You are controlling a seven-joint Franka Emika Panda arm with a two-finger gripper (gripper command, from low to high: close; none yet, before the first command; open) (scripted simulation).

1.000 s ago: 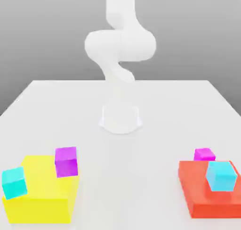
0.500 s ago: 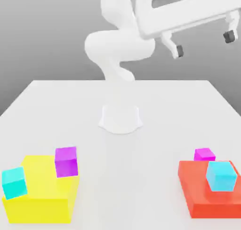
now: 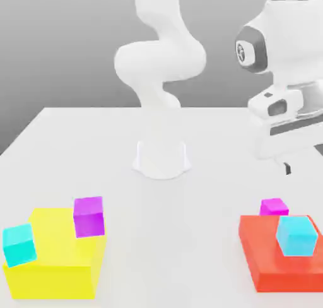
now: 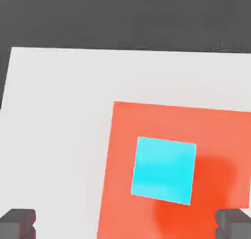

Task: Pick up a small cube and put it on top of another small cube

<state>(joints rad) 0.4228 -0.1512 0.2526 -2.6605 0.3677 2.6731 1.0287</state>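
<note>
Since nothing's been grabbed yet, basically the whole job is left. The gripper (image 4: 125,223) hangs spread wide and empty at the exterior view's right. The magenta cube (image 3: 274,207) sits lower right behind the red block (image 3: 271,269), with the cyan cube (image 3: 296,235) on top of that block.

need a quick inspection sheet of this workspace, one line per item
surface: white table, flat, arm base at its middle
job's things: magenta cube on the table behind the red block; cyan cube on top of the red block
clutter: yellow block carrying a second magenta cube and a second cyan cube
grippers: pincer open, nothing held, above the red block
cables: nothing seen
surroundings: plain grey backdrop, nothing else seen
</note>
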